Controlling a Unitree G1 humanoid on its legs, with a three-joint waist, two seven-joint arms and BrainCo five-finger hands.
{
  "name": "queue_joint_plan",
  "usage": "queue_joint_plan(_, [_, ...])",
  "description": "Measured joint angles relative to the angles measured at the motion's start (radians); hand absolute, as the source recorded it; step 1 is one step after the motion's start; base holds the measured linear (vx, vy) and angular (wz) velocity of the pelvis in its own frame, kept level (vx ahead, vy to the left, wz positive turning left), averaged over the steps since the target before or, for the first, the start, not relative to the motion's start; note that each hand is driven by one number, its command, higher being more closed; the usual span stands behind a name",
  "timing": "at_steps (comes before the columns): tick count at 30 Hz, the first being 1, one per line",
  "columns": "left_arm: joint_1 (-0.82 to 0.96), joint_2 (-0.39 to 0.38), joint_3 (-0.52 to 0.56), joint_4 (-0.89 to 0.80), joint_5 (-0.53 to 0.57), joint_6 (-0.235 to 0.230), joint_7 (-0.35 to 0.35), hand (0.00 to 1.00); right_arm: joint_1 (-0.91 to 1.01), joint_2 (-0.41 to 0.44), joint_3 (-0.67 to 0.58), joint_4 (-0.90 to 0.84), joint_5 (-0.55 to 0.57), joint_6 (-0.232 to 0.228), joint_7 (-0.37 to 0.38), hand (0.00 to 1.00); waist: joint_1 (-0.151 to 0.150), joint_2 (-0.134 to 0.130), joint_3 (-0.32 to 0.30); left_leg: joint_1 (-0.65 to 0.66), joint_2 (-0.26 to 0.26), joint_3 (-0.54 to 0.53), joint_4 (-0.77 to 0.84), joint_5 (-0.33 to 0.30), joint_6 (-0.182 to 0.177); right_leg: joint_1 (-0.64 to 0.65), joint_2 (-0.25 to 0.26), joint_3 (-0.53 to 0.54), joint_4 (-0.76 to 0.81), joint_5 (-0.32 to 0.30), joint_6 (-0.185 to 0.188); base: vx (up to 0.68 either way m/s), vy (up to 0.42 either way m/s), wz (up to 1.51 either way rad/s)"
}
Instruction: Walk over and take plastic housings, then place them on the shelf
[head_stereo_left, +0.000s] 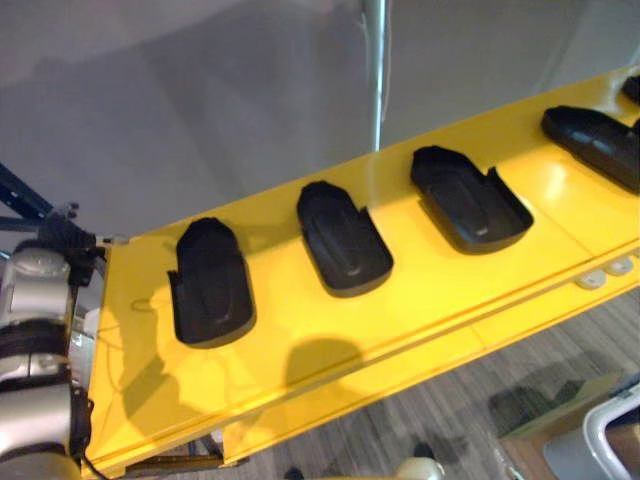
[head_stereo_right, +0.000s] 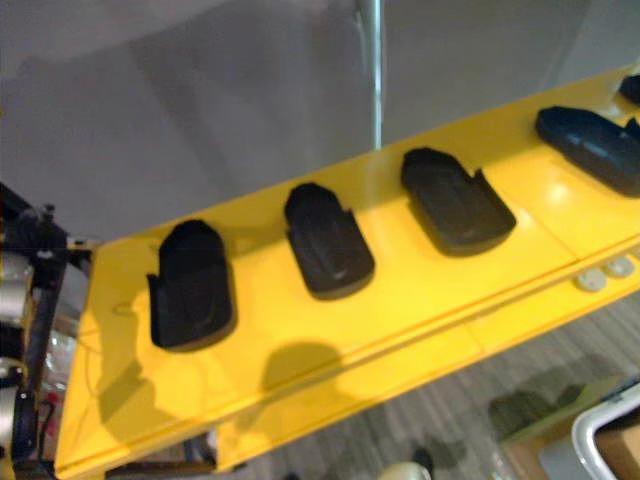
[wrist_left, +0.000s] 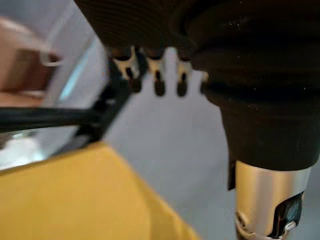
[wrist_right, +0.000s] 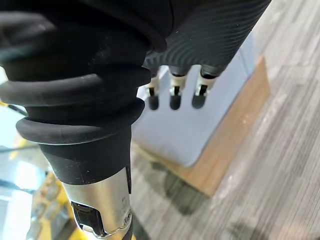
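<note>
left hand (wrist_left: 145, 35): empty; its fingers (wrist_left: 159, 84) hang loose and a little apart, curled around nothing.
right hand (wrist_right: 215, 30): also empty; the fingers (wrist_right: 174, 97) are relaxed and have nothing between them.
bin (wrist_right: 200, 130): pale grey, seen just past the right hand's fingers and apart from them; it stands on a brown board (wrist_right: 235, 150).
floor (wrist_right: 280, 165): grey striped carpet beyond the right hand, all around the board.
shelf (head_stereo_left: 300, 340): yellow and glossy; one corner lies just past the left hand's fingertips (whether they touch it, I cannot tell), and from there it runs toward the right hand's side.
black bar (wrist_left: 50, 117): a dark frame piece beside that shelf corner, close to the left hand's fingers.
first housing (head_stereo_left: 210, 280): black plastic, hollow side up, flat on the shelf; the closest housing to the left hand, but apart from it.
second housing (head_stereo_left: 343, 238): same kind, next in the row, farther from the left hand, not touching the first.
third housing (head_stereo_left: 468, 198): farther again along the shelf, lying alone.
fourth housing (head_stereo_left: 595, 143): next after the third, with another black piece farther along, well apart from the left hand.
white discs (head_stereo_left: 605, 272): two small round caps on the shelf's front edge, near the fourth housing.
post (head_stereo_left: 376, 60): silver, upright, behind the shelf between the second and third housings.
wall (head_stereo_left: 200, 100): grey, behind the shelf, farthest from both hands.
</note>
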Motion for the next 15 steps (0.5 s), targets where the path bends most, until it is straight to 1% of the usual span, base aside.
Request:
queue_joint_plan(3, [-0.003,-0.005,-0.026,-0.055,-0.047,-0.003,0.037,0.00,0.000,0.000,-0.001,0.000,0.000,0.000,-0.001,0.00,-0.006,-0.002,0.001,-0.006,0.000,0.004,-0.001,0.000,0.000,-0.010,0.001,0.011,0.005,0.000,0.000,0.00,0.000,-0.04])
queue_joint_plan(4, [-0.004,-0.011,-0.026,-0.079,-0.069,-0.020,0.065,0.00,-0.001,0.000,-0.001,0.000,0.000,0.000,-0.003,0.00,-0.006,-0.003,0.001,-0.006,0.001,0.003,-0.001,0.000,0.000,-0.009,0.001,0.012,0.006,0.000,0.000,0.00,0.000,0.00])
queue_joint_plan(6, [-0.004,-0.016,-0.026,-0.132,-0.129,-0.073,0.122,0.00,-0.001,0.000,-0.001,-0.001,-0.001,-0.004,-0.008,0.00,-0.001,-0.004,0.001,-0.006,0.001,0.002,-0.001,0.000,0.000,-0.009,0.002,0.012,0.007,0.000,-0.001,0.00,0.000,0.00])
queue_joint_plan(7, [-0.004,-0.019,-0.026,-0.200,-0.175,-0.121,0.151,0.00,-0.001,0.000,-0.001,-0.001,-0.001,-0.010,-0.017,0.00,0.005,-0.005,0.000,-0.006,0.001,0.001,-0.001,0.000,0.000,-0.009,0.002,0.012,0.008,-0.001,-0.001,0.00,0.000,0.00])
queue_joint_plan(8, [-0.003,-0.019,-0.025,-0.301,-0.236,-0.191,0.170,0.00,-0.001,0.000,-0.001,-0.003,-0.002,-0.012,-0.020,0.00,0.013,-0.008,-0.002,-0.006,0.001,0.000,-0.001,0.000,0.000,-0.009,0.002,0.012,0.010,-0.001,-0.002,0.00,0.000,0.00])
queue_joint_plan(9, [0.000,-0.020,-0.024,-0.364,-0.262,-0.223,0.174,0.00,-0.001,0.000,-0.001,-0.005,-0.002,-0.012,-0.020,0.00,0.016,-0.011,-0.004,-0.006,0.001,0.000,-0.001,0.000,0.000,-0.009,0.002,0.012,0.010,-0.001,-0.002,0.00,0.000,0.00])
queue_joint_plan(10, [0.014,-0.020,-0.019,-0.514,-0.303,-0.281,0.179,0.00,-0.003,0.000,-0.001,-0.012,-0.004,-0.012,-0.020,0.00,0.022,-0.016,-0.006,-0.006,0.001,0.000,-0.001,0.000,0.000,-0.008,0.001,0.012,0.011,-0.002,-0.003,0.00,0.000,0.00])
queue_joint_plan(11, [0.033,-0.024,-0.012,-0.625,-0.330,-0.330,0.176,0.00,-0.004,0.000,-0.001,-0.022,-0.005,-0.012,-0.020,0.00,0.024,-0.018,-0.007,-0.007,0.000,0.000,-0.001,0.000,0.000,-0.007,0.001,0.012,0.011,-0.003,-0.004,0.00,0.000,0.00])
queue_joint_plan(12, [0.065,-0.048,0.011,-0.778,-0.382,-0.389,0.160,0.00,-0.005,-0.001,-0.001,-0.030,-0.007,-0.013,-0.020,0.00,0.024,-0.018,-0.009,-0.005,0.000,0.000,-0.002,0.000,0.000,-0.003,0.001,0.011,0.011,-0.003,-0.005,0.00,0.000,0.00])
queue_joint_plan(13, [0.084,-0.069,0.025,-0.848,-0.399,-0.411,0.155,0.00,-0.006,-0.002,-0.002,-0.032,-0.007,-0.013,-0.020,0.00,0.024,-0.017,-0.010,-0.004,0.000,0.000,-0.002,0.000,0.000,-0.001,0.001,0.010,0.011,-0.003,-0.006,-0.02,-0.005,0.03])
queue_joint_plan(14, [0.131,-0.111,0.049,-0.966,-0.421,-0.457,0.136,0.00,-0.004,0.000,-0.003,-0.043,-0.012,-0.012,-0.020,0.00,0.024,-0.013,-0.013,-0.002,0.001,-0.002,-0.002,0.000,0.000,0.003,0.002,0.007,0.011,-0.004,-0.006,-0.01,-0.006,0.04])
queue_joint_plan(15, [0.157,-0.130,0.059,-1.010,-0.430,-0.475,0.125,0.00,-0.003,0.001,-0.003,-0.053,-0.017,-0.012,-0.019,0.00,0.024,-0.010,-0.015,-0.002,0.001,-0.003,-0.002,0.000,0.000,0.004,0.002,0.006,0.010,-0.004,-0.006,-0.02,-0.008,0.06])
